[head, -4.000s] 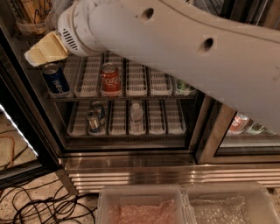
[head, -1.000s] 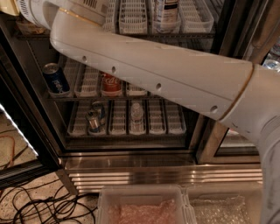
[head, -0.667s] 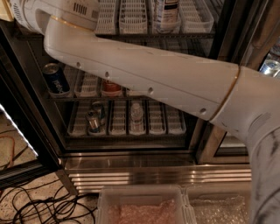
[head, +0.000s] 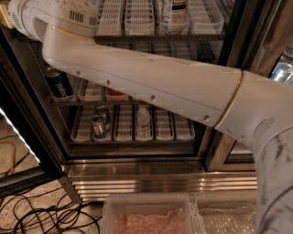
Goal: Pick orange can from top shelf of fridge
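The fridge [head: 151, 170] stands open in front of me, with racks of white slotted trays. The highest rack in view [head: 137, 20] holds white trays and a can with a printed label. No orange can shows; it is hidden or out of view. My white arm [head: 151, 82] crosses the frame from the right to the top left. My gripper lies beyond the top left corner, out of view. On the middle rack a blue cola can [head: 58, 83] stands at the left. A red cola can [head: 116, 94] peeks out under my arm.
The lower rack holds a silver can [head: 97, 126] and a small clear bottle [head: 143, 118]. Two clear plastic bins [head: 146, 215] sit in front of the fridge base. Black cables [head: 41, 215] lie on the floor at left, beside the open glass door [head: 20, 155].
My arm has swung up and to the left. The wrist is still in the frame at the top left corner, and the arm now covers most of the red cola can.
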Robot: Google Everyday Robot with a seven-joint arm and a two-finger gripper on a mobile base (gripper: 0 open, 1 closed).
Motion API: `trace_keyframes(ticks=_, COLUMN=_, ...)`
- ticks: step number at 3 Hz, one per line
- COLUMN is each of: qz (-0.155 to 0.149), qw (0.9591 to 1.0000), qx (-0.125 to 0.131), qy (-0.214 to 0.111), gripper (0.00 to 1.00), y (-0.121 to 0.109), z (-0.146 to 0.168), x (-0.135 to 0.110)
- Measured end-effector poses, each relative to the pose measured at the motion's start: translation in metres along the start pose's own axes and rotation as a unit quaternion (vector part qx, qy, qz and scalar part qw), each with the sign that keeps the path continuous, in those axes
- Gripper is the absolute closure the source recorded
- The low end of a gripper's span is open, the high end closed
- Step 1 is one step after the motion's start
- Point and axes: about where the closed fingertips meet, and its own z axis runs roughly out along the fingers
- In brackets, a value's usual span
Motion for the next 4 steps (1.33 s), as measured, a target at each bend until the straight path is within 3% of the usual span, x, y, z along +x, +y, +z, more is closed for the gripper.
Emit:
trace_keyframes(ticks=2, qz=-0.021, qw=0.9997, qx=0.012, qy=0.006, gripper=0.18, y=-0.02, z=-0.004, x=0.012)
trace_keyframes(ticks=4, qz=-0.059, qw=0.9979, qx=0.027, qy=0.005, gripper=0.19, y=-0.058, z=0.006, x=0.011)
